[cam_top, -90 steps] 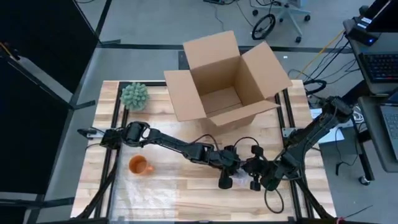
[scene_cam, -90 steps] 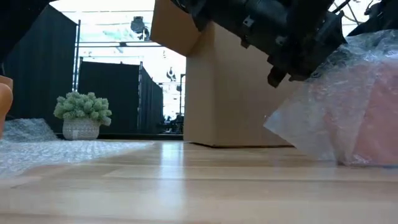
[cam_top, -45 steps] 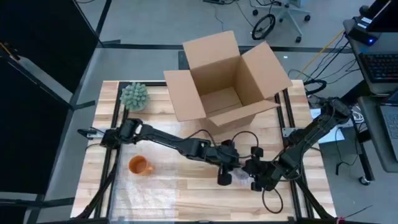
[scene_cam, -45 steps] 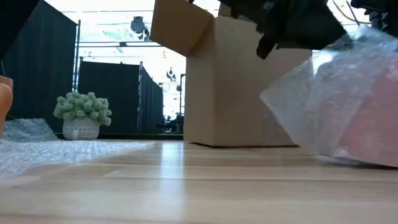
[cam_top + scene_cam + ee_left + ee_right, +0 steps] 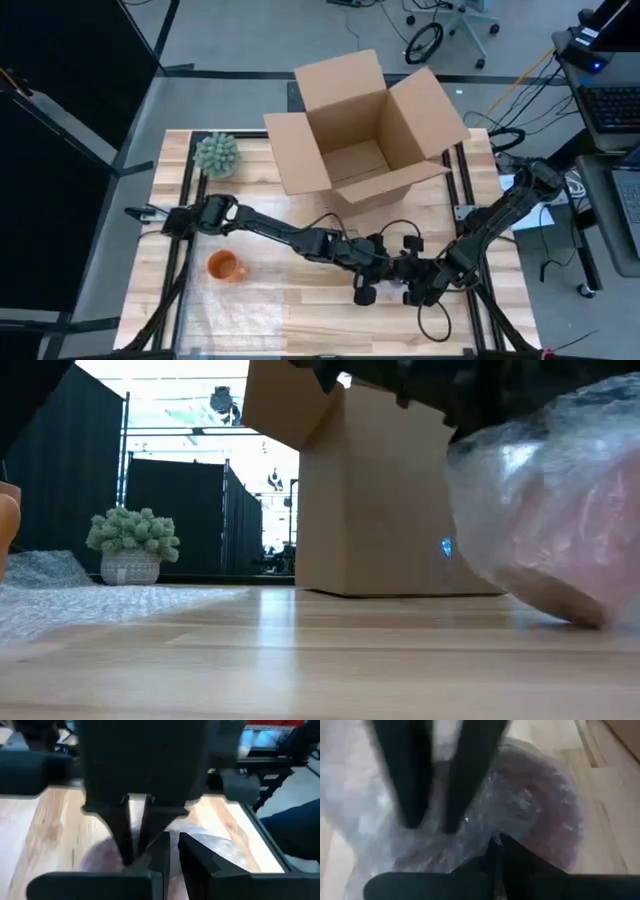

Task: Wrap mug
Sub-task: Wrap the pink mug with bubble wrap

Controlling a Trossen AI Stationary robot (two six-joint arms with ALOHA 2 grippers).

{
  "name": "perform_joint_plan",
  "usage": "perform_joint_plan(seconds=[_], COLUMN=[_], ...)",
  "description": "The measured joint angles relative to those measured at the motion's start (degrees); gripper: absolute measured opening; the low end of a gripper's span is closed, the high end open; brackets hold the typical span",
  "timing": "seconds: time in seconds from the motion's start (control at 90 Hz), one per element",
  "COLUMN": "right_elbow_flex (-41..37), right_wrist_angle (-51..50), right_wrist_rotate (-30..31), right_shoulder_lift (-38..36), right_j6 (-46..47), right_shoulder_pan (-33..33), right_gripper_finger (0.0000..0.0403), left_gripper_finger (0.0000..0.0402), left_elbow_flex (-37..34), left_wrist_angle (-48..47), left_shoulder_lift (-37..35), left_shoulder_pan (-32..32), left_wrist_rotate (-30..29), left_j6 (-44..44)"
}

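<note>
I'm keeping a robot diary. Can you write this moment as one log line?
step: wrapping | left gripper: at wrapped mug | right gripper: shut on bubble wrap | orange mug: unwrapped

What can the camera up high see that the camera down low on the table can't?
Only the high view shows the whole orange mug, the inside of the open cardboard box, and both arms meeting, left gripper beside right gripper. Only the low view shows the bubble-wrapped pink bundle up close, tilted with one edge on the table. Both show the box, the green plant and the wooden table.
</note>
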Motion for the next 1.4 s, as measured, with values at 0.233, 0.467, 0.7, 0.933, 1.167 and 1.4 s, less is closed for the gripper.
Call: perform_joint_plan(seconds=[0.233, 0.467, 0.7, 0.933, 1.167, 1.4], right_elbow_flex=[0.0, 0.1, 0.1, 0.3, 0.2, 0.2], right_wrist_angle=[0.6, 3.0, 9.9, 10.6, 9.9, 6.1], right_wrist_rotate=[0.2, -1.0, -5.6, -8.2, -7.4, -12.1], right_shoulder_lift=[-0.1, -0.1, -0.1, -0.3, -1.8, -7.1], right_j6=[-1.4, -2.8, -4.9, -5.6, -6.1, -7.0], right_shoulder_pan=[-0.6, -0.7, -1.5, -3.8, -4.0, -4.5], right_gripper_finger=[0.0000, 0.0000, 0.0015, 0.0090, 0.0127, 0.0125], left_gripper_finger=[0.0026, 0.0026, 0.0026, 0.0026, 0.0026, 0.0026], left_elbow_flex=[0.3, 0.3, 0.1, -0.1, -0.1, 0.0], left_wrist_angle=[-1.4, -4.3, -8.3, -9.1, -8.4, -7.5], left_shoulder_lift=[1.4, 1.5, 1.4, 1.6, 1.7, 1.8], left_shoulder_pan=[0.3, 0.2, 0.2, 0.0, 0.2, 0.4], left_wrist_rotate=[0.4, 1.0, 0.6, -1.5, -1.3, -1.3], left_j6=[0.1, 0.1, 0.1, 0.0, 0.1, 0.1])
